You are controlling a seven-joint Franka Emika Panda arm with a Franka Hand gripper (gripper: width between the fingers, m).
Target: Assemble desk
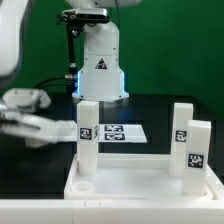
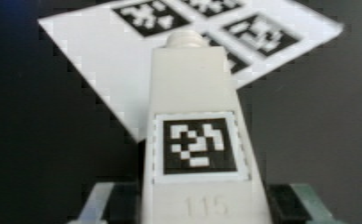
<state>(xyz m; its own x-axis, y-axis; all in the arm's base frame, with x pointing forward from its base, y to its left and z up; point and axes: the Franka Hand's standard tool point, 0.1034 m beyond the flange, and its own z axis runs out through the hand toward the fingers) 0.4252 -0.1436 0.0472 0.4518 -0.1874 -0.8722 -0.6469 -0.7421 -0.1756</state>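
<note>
The desk top [image 1: 140,185], a white rimmed tray, lies at the front of the exterior view. One white leg [image 1: 88,130] stands on it at the left, and two tagged legs [image 1: 181,122] [image 1: 197,148] stand at the right. Another tagged leg [image 2: 199,140] is held in my gripper over the black table, its tip toward the marker board [image 2: 116,60]. My gripper [image 2: 201,203] straddles this leg's near end. A pale finger [image 2: 103,200] sits on each side of it, with a thin dark strip between finger and leg. In the exterior view the gripper [image 1: 28,112] is low at the left.
The marker board [image 1: 112,132] lies flat on the table behind the desk top. The white cone-shaped robot base [image 1: 100,62] stands further back before a green backdrop. The arm reaches in from the exterior view's left.
</note>
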